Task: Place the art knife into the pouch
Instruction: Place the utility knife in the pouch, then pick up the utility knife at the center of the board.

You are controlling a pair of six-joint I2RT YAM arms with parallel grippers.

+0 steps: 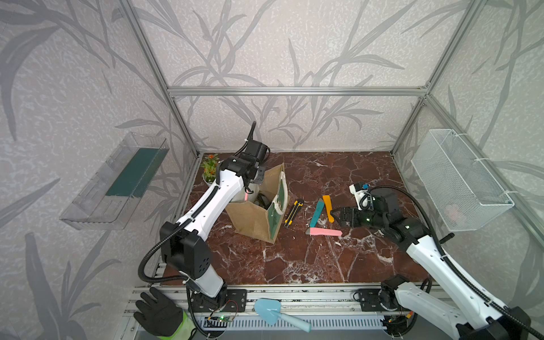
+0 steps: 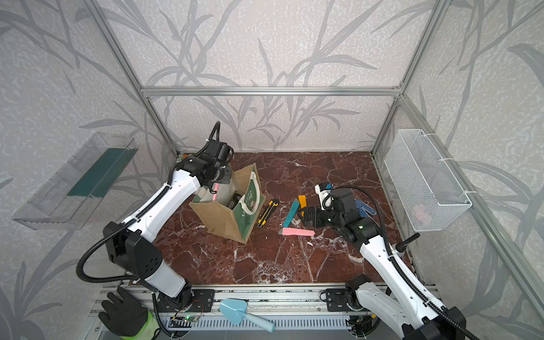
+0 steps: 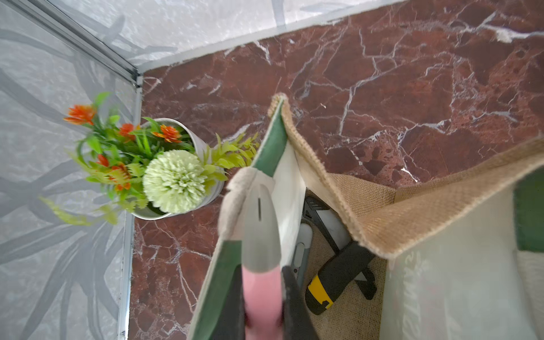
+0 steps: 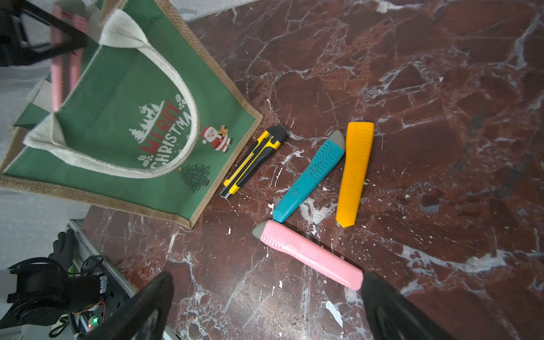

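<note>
- The left claw [image 3: 262, 297] is clamped on a pink art knife [image 3: 260, 282] whose grey tip points down.
- That knife hangs at the open mouth of the pouch [image 1: 256, 219], close to the green side wall nearest the left arm. I cannot tell whether its tip is below the rim.
- The pouch stands upright on the table [image 1: 294, 259]. A black-and-yellow knife [image 3: 332, 279] and a pale knife [image 3: 301, 244] lie in the bottom of it.
- Four more knives lie on the table by the pouch's printed green panel. A yellow-and-black knife [image 4: 253, 160] lies just beside the pouch. A teal knife [image 4: 309, 179], an orange knife [image 4: 354, 173] and a second pink knife [image 4: 309, 256] lie farther out.
- The right claw [image 1: 335, 216] hovers over the knives farthest from the pouch, with its fingers wide apart and nothing between them.
- A flower pot [image 3: 203, 147] stands behind the pouch, near its handle side.
</note>
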